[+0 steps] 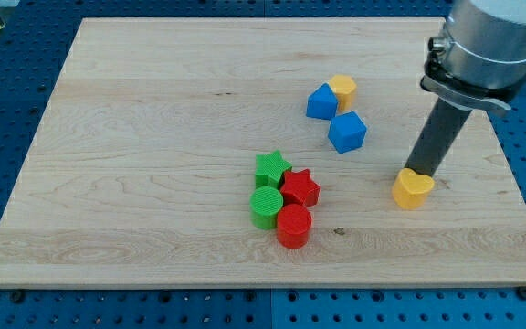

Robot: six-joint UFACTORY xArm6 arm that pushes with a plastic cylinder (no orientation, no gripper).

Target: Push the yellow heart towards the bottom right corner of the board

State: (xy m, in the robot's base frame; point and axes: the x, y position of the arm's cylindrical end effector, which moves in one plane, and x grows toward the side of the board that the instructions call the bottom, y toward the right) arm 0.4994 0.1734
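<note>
The yellow heart [413, 190] lies on the wooden board [153, 164] at the view's right, a little below the middle. My tip [424, 173] is at the heart's upper right edge, touching it or nearly so. The dark rod rises from there to the grey arm at the view's top right. The board's bottom right corner lies below and to the right of the heart.
A yellow hexagonal block [342, 90], a blue block [321, 101] and a blue cube-like block [347, 132] sit above and left of the heart. A cluster of green star [271, 168], red star [300, 188], green cylinder [266, 206] and red cylinder [293, 226] sits near the middle bottom.
</note>
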